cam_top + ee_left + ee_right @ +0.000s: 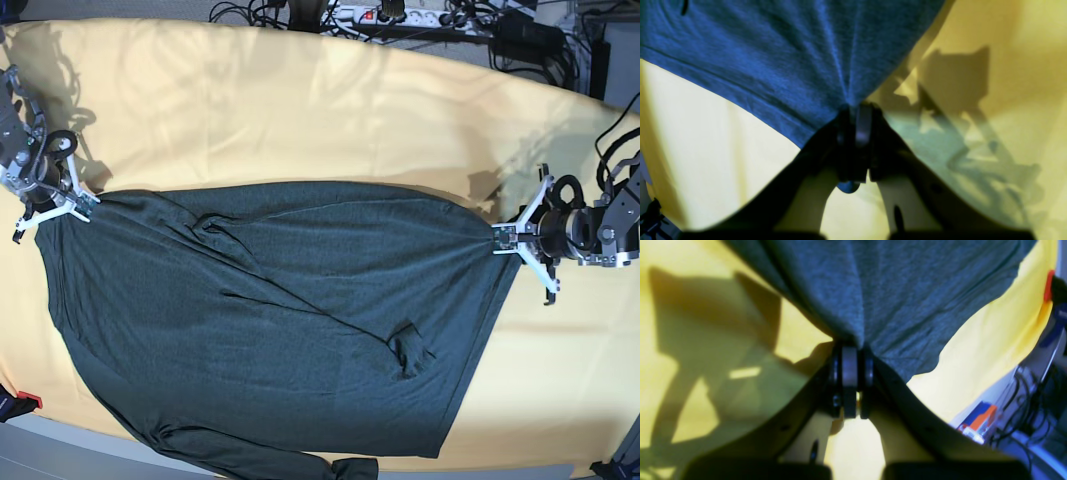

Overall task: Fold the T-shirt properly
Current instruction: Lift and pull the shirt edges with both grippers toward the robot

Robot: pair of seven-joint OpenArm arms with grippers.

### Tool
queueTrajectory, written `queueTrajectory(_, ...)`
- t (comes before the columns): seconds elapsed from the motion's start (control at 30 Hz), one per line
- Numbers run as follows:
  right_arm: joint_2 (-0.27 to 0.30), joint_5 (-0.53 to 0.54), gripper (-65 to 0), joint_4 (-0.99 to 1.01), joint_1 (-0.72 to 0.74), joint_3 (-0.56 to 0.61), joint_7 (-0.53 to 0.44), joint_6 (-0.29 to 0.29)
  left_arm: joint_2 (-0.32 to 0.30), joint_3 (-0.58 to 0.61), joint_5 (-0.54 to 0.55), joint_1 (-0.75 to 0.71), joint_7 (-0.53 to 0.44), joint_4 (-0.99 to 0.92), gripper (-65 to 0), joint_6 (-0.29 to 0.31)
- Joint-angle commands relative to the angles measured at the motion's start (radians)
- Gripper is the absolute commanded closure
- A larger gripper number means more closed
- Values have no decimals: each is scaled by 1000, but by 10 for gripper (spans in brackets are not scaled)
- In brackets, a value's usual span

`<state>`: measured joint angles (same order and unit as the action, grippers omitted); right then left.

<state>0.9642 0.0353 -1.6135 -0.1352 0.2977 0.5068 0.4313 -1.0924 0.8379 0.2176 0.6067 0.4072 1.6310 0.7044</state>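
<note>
My left gripper (853,110) and right gripper (850,350) each pinch the shirt (270,320); only the base view shows it spread out.

The T-shirt (270,320) lies across the table's (300,110) lower frame, between right gripper (88,200) at left and left gripper (500,238) at right.

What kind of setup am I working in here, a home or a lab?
Probably a lab bench: a table under a yellow cover, a power strip and loose cables along the far edge, and two robot arms holding the T-shirt.
</note>
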Motion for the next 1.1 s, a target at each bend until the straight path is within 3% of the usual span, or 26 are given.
queueTrajectory(0.0, 35, -5, 0, -22, 11, -11, -2, -3, -25, -11, 0, 22, -11, 10, 0, -6)
queueTrajectory(0.2, 53, -5, 0, -36, -6, -11, 30, 16, -51, -11, 12, 16, -11, 13, 0, -6)
queueTrajectory(0.37, 83, -5, 0, -53, -91, -11, 37, 19, -113, -11, 34, -23, -16, 80, 0, -6)
queueTrajectory(0.5, 127, -5, 0, -113, -183, -11, 41, -43, -179, -11, 28, -74, -43, 154, 0, -6)
queueTrajectory(0.87, 170, -26, 0, -273, -420, -13, 171, -95, -289, -11, 18, -248, -40, 281, 0, -6)
queueTrajectory(1.07, 175, -87, 0, -323, -572, -77, 207, -123, -354, -11, -71, -352, -42, 318, 0, -6)
